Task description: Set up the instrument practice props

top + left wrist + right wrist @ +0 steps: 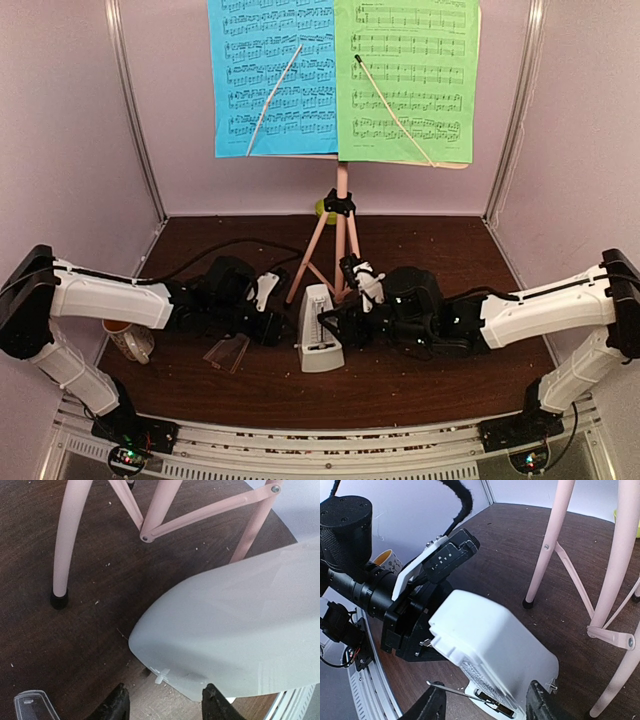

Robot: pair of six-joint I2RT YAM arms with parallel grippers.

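White metronome (318,335) stood near the table's (430,385) front edge, beside the pink stand's (342,200) legs. Right gripper (487,699) was by its pendulum rod, released; left gripper's (165,694) hold could not be told.

The white metronome (492,650) stood on the brown table (520,545) with its pendulum rod near the right gripper's (490,705) spread fingers. The left gripper (422,627) sat against its left side. Pink stand legs (547,545) rose to the right, and a mug (387,557) showed at the far left.
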